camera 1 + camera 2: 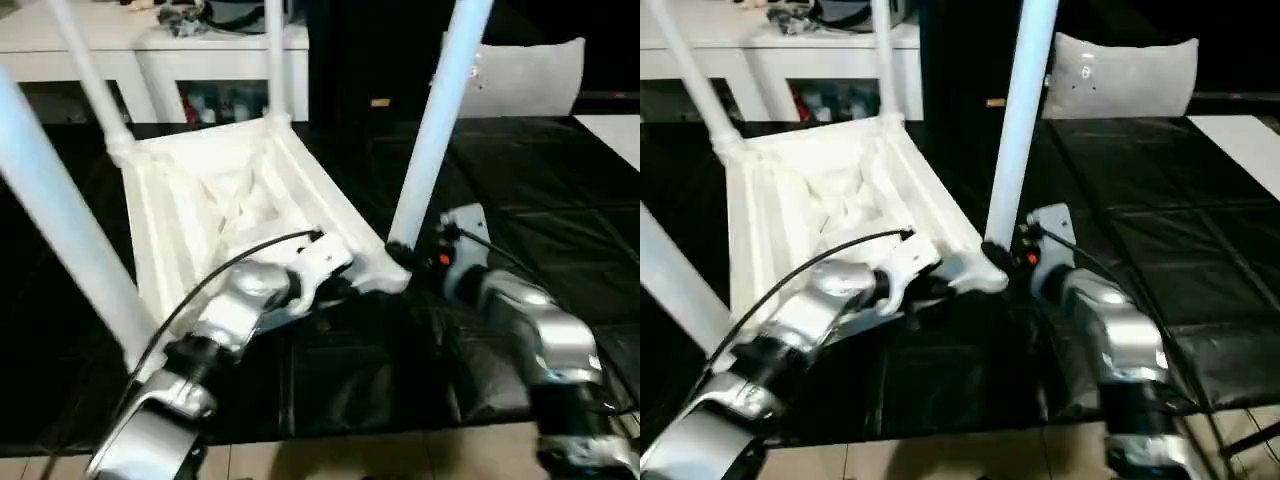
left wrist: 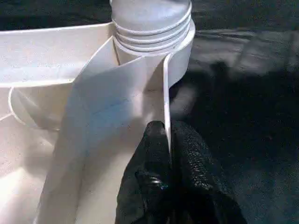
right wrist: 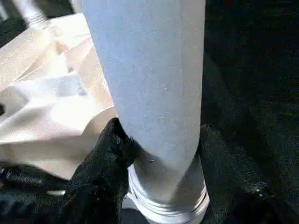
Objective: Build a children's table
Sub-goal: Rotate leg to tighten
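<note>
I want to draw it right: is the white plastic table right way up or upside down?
Upside down, tilted: the white plastic table's ribbed underside faces up and its white tube legs point upward.

White table [image 1: 210,210] on quilted black cover [image 1: 560,230]; black pincers.

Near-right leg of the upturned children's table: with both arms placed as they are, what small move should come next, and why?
Probably a short twist or press of that leg into its corner socket. The right gripper has its jaws around the leg's base, just above the socket, and the left gripper pinches the table top's edge wall beside that socket, bracing it. Whether the leg is fully seated cannot be told.
</note>
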Robot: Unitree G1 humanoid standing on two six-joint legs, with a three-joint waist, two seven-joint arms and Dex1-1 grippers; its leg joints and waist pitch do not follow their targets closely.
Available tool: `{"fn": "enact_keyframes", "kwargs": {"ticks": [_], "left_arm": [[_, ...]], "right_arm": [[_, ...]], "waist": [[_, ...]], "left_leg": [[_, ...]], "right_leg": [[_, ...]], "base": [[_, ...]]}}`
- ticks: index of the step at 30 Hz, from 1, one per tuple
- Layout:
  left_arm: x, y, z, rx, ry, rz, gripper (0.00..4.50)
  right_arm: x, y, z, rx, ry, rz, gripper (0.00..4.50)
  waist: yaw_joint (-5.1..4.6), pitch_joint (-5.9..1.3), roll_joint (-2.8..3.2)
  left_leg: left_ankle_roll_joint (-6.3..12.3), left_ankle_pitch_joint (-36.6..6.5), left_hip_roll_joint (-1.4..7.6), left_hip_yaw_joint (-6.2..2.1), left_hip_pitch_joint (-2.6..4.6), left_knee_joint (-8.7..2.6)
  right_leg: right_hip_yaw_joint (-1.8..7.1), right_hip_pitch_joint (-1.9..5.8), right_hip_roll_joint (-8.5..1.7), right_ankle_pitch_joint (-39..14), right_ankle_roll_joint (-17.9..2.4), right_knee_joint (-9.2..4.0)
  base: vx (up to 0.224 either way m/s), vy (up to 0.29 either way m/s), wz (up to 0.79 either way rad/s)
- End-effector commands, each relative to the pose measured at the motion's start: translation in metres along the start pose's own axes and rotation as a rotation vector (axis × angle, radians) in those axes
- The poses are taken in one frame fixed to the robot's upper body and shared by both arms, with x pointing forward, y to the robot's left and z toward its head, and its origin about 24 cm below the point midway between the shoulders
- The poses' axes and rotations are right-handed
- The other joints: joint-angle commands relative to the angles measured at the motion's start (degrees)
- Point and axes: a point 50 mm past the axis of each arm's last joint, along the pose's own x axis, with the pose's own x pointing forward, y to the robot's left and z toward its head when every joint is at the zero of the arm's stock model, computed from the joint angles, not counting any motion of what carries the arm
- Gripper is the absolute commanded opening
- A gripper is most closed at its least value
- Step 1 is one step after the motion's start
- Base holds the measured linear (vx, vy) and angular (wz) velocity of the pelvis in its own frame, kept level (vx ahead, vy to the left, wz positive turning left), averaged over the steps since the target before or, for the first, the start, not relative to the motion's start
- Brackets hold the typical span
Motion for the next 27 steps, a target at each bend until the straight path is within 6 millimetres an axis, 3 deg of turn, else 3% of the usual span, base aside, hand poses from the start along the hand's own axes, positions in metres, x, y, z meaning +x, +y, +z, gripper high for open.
{"fn": "enact_keyframes", "kwargs": {"ticks": [1, 4, 7, 8, 13, 18, 21, 23, 25, 27], "left_arm": [[0.013, -0.015, 0.021, 0.054, -0.091, -0.058, 0.00], [0.010, -0.015, 0.018, 0.088, -0.080, -0.076, 0.00], [0.005, -0.013, 0.013, 0.121, -0.072, -0.103, 0.00], [0.002, -0.011, 0.011, 0.149, -0.083, -0.122, 0.00], [-0.010, -0.009, 0.002, 0.214, -0.092, -0.219, 0.00], [-0.024, -0.009, -0.010, 0.281, -0.037, -0.343, 0.00], [-0.030, -0.010, -0.015, 0.312, -0.017, -0.407, 0.00], [-0.035, -0.011, -0.018, 0.342, -0.001, -0.465, 0.00], [-0.039, -0.013, -0.022, 0.368, 0.016, -0.527, 0.00], [-0.043, -0.015, -0.024, 0.392, 0.034, -0.574, 0.00]], "right_arm": [[0.006, 0.012, -0.009, 0.042, 0.017, 0.057, 2.62], [0.001, 0.009, -0.007, 0.000, 0.014, 0.067, 3.00], [-0.005, 0.002, -0.006, -0.076, 0.026, 0.097, 3.20], [-0.011, -0.004, -0.004, -0.131, 0.027, 0.132, 3.20], [-0.027, -0.023, 0.004, -0.258, 0.058, 0.194, 3.58], [-0.047, -0.022, 0.006, -0.360, 0.128, 0.430, 3.58], [-0.055, -0.020, 0.004, -0.410, 0.160, 0.542, 3.58], [-0.060, -0.019, 0.002, -0.427, 0.192, 0.620, 3.58], [-0.063, -0.019, 0.001, -0.442, 0.216, 0.674, 3.23], [-0.064, -0.019, -0.001, -0.431, 0.236, 0.717, 3.20]], "waist": [[0.74, -3.66, -1.01], [1.46, -3.81, -0.84], [1.86, -3.78, -0.80], [1.97, -3.75, -0.21], [2.89, -3.68, -0.88], [3.97, -3.72, -0.70], [4.26, -3.82, -0.73], [4.37, -3.77, -0.83], [4.42, -3.66, -1.12], [4.43, -3.62, -0.93]], "left_leg": [[4.86, -2.9, 4.26, -1.88, -0.47, -3.76], [6.12, -0.7, 4.40, -1.80, -0.49, -3.67], [6.45, -0.9, 4.33, -1.73, -0.61, -3.65], [6.30, -1.2, 4.40, -1.75, -0.52, -3.67], [6.21, -3.0, 4.39, -1.57, -0.32, -3.70], [6.90, -2.8, 4.88, -1.65, -0.25, -3.67], [7.48, -2.0, 5.06, -1.70, -0.34, -3.60], [7.34, -2.9, 4.85, -1.53, -0.39, -3.56], [7.14, -3.4, 4.79, -1.47, -0.40, -3.63], [7.06, -3.5, 4.86, -1.51, -0.43, -3.68]], "right_leg": [[4.55, 3.49, -5.69, -17.5, -4.1, -4.72], [4.80, 3.58, -5.71, -12.9, -5.7, -3.96], [4.75, 3.80, -5.80, -13.0, -5.8, -4.00], [4.78, 3.71, -5.81, -13.2, -5.8, -4.04], [4.75, 3.59, -5.69, -15.4, -4.9, -4.38], [4.86, 3.52, -5.76, -14.6, -4.8, -3.97], [4.90, 3.44, -5.84, -11.9, -6.1, -3.44], [4.83, 3.60, -5.87, -13.2, -6.2, -3.63], [4.76, 3.58, -5.85, -15.5, -5.5, -3.85], [4.72, 3.50, -5.76, -16.4, -5.3, -3.99]], "base": [[0.000, 0.000, 0.00], [0.000, 0.000, 0.00], [0.000, 0.000, 0.00], [0.000, 0.000, 0.00], [0.000, 0.000, 0.00], [0.000, 0.000, 0.00], [0.000, 0.000, 0.00], [0.000, 0.000, 0.00], [0.000, 0.000, 0.00], [0.000, 0.000, 0.00]]}}
